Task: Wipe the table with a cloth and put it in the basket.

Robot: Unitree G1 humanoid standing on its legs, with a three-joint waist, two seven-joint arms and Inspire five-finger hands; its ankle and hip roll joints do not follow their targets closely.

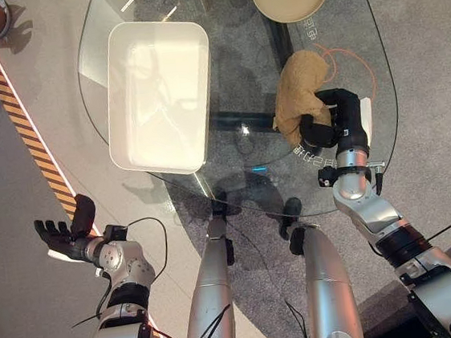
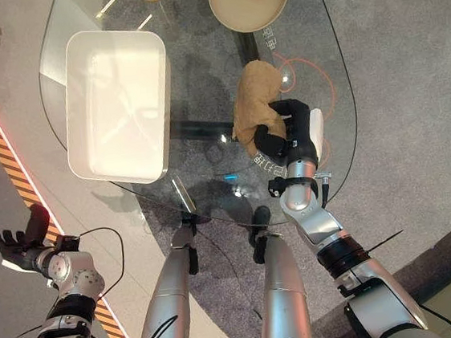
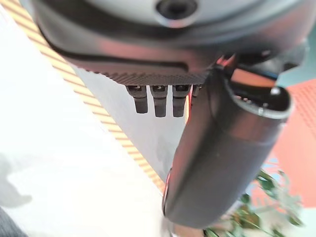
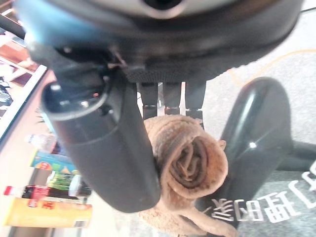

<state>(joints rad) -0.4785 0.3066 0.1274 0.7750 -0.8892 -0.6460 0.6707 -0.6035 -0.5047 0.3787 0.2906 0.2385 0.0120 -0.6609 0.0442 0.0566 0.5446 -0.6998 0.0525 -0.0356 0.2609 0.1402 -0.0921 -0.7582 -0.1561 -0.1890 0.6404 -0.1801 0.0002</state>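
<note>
Right of centre in the head views, the right hand (image 1: 323, 123) has its fingers and thumb curled round a bunched tan cloth (image 1: 296, 89) held above the glass table (image 1: 230, 63). The white basket (image 1: 160, 95) sits left of it, well apart. At lower left, off the table, the left hand (image 1: 64, 233) looks open, fingers fairly straight.

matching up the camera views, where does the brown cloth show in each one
Left eye view: cloth right of centre above the glass table, in the right hand.
Right eye view: cloth at centre.
Right wrist view: cloth bunched between thumb and fingers.
Shared landmark: white basket, left of the cloth in both eye views.
</note>
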